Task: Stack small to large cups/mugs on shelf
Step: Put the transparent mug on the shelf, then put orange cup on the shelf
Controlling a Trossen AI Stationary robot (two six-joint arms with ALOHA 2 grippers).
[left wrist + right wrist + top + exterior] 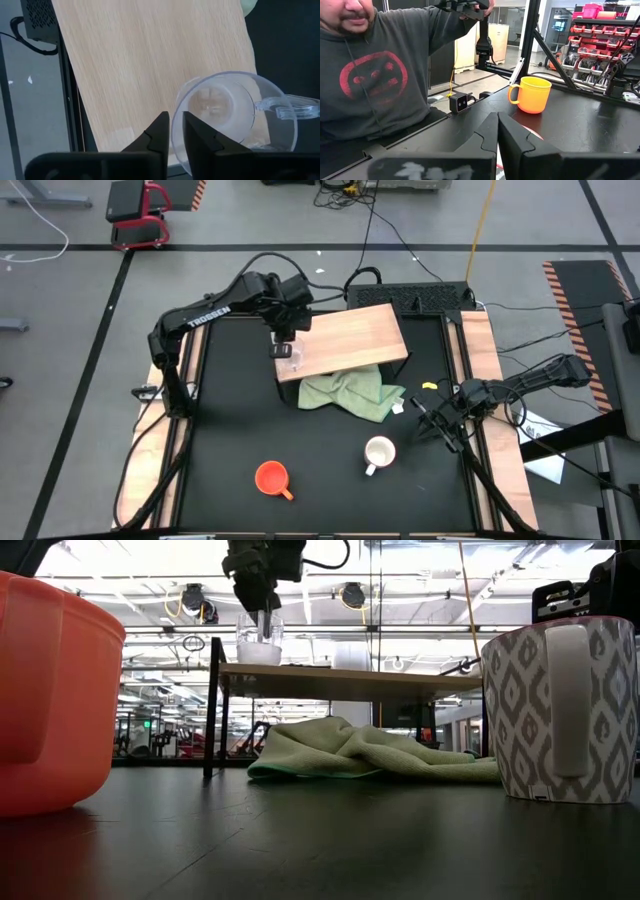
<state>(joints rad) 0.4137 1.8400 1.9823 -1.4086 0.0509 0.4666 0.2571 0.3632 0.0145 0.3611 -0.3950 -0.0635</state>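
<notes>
Orange mug point(271, 477) is sitting nearest, on the matte black table point(230, 430) — smooth, rounded, glossy plastic look, handle sticking out. White mug point(379, 452) is standing beside it toward the right arm's side, well apart; in the low view it's showing a grey diamond pattern and a thick loop handle.

Right tool point(443, 423) is lying low at the table's right edge, near the white mug, fingers point(492, 131) pressed together, gripping nothing.

Mid-table, a crumpled pale green cloth point(352, 392) is lying soft and folded, partly tucked under the shelf point(345, 335).

Shelf is a flat rectangular board of light tan wood with fine straight grain, raised on thin dark legs.

Clear glass cup point(232, 117) is standing upright on the shelf's near corner on the left-arm side — transparent, round, thin clear handle.

Left tool point(283, 346) is hanging right above it, fingers point(155, 140) straddling the rim with a narrow gap — can't tell if they're pinching the wall or parted from it.
</notes>
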